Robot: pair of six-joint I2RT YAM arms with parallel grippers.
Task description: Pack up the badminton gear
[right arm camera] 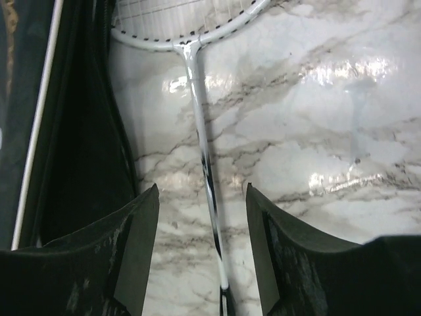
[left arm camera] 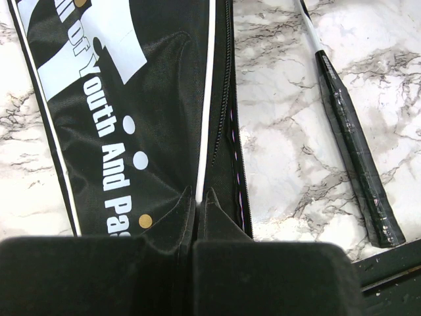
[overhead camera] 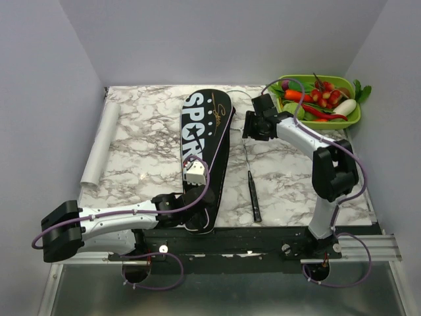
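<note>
The racket (overhead camera: 253, 195) lies alongside the cover (overhead camera: 204, 131), handle toward the near edge.

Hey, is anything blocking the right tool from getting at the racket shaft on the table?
Nothing visible does. The right tool is open with the racket shaft running between its fingers over the marble table. The black cover lies beside it, not across the shaft.
</note>
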